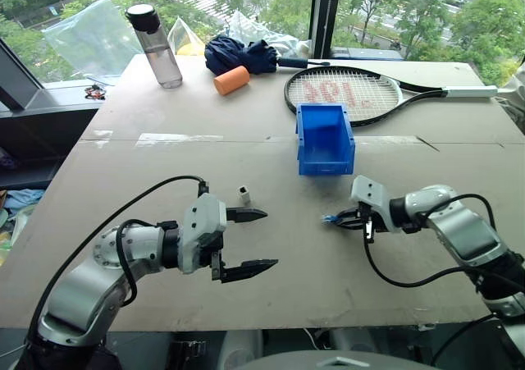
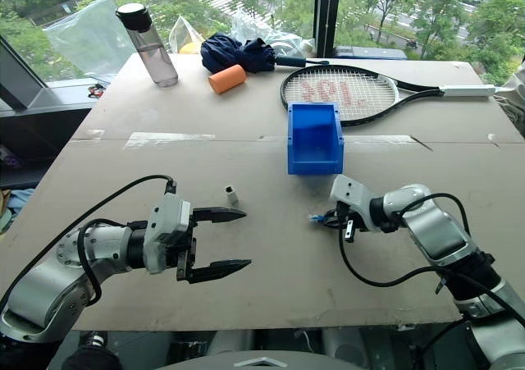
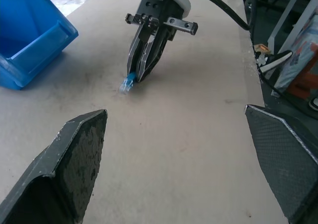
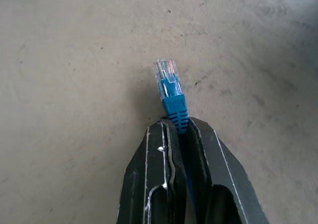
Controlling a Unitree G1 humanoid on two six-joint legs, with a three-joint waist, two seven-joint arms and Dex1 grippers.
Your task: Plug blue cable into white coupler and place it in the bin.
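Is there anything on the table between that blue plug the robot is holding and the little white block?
Nothing visible. The right tool is shut on the blue cable, and only bare table lies between its plug and the white coupler. The open left tool sits nearer the robot, beside that path.

Grey-beige table (image 1: 271, 271): coupler (image 1: 244, 194) centre-left, bin (image 1: 325, 139) above centre, racket (image 1: 353, 93), roll (image 1: 231, 79) (orange) and bottle (image 1: 155, 45) upper frame.

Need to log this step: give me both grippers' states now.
Left gripper: open, empty.
Right gripper: closed on the blue cable, just behind its plug.
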